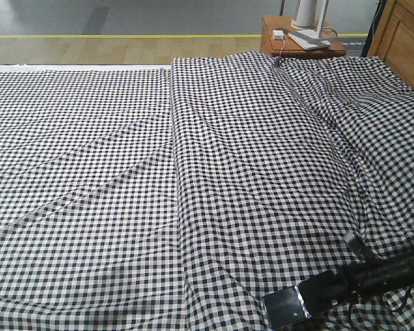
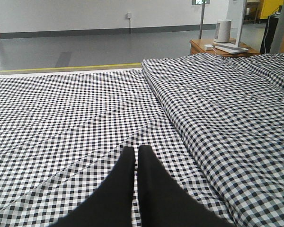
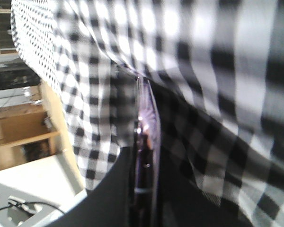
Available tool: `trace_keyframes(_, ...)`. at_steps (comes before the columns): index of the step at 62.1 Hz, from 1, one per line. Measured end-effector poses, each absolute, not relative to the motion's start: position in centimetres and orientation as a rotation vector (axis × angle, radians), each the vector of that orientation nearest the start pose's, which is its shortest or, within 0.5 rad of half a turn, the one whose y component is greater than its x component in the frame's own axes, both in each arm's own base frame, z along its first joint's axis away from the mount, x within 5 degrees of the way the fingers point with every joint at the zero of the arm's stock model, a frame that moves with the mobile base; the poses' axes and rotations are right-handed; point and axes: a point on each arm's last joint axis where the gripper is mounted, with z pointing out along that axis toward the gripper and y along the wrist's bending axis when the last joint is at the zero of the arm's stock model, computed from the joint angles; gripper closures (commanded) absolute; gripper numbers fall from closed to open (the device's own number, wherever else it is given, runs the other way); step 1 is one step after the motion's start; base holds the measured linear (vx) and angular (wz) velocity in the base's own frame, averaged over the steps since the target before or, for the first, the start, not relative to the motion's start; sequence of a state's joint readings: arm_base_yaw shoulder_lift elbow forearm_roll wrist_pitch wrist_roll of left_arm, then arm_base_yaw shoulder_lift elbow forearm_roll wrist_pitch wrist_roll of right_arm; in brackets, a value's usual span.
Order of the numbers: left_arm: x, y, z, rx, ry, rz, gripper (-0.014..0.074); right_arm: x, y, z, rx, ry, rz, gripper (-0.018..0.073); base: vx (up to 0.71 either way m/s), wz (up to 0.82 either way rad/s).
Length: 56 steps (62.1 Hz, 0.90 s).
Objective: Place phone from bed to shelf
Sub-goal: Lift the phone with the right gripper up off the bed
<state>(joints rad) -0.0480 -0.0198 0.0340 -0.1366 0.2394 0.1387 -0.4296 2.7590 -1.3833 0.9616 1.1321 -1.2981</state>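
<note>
Right gripper (image 1: 306,298) clamped on the phone (image 1: 284,308), at the bed's (image 1: 193,172) near right corner, with rumpled cloth folds just beside it. Left gripper (image 2: 136,160) pinched together, holding nothing, over the bed's left half. Past the bed's far edge: side table (image 1: 276,43) carrying a white device (image 1: 309,12).

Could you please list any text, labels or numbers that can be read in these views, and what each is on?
No text is readable.
Green sign at the top of the left wrist view: too small to read.
Phone: glossy face, no legible text.
</note>
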Motion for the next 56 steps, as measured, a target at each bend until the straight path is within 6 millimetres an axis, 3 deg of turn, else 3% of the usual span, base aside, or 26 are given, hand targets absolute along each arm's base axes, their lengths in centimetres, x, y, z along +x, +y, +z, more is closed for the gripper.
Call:
trace_keyframes(17, 5.5, -0.6, 18.1, 0.07, 1.734, -0.059, 0.0596, 35.6, -8.9, -3.3, -0.086, 2.776, 1.348, 0.0566, 0.0, 0.0)
trace_keyframes(26, 5.5, -0.6, 18.1, 0.07, 1.734, -0.059, 0.0596, 36.2, -9.3, 1.5, -0.14, 2.753, 1.247, 0.0563, 0.0, 0.0)
trace_keyframes(40, 5.5, -0.6, 18.1, 0.07, 1.734, -0.059, 0.0596, 35.1, -8.4, 9.2, -0.239, 2.613, 1.159, 0.0561, 0.0, 0.0)
trace_keyframes(56, 5.5, -0.6, 18.1, 0.07, 1.734, -0.059, 0.0596, 32.7, -7.0, 15.8, -0.331, 2.483, 1.061, 0.0561, 0.0, 0.0)
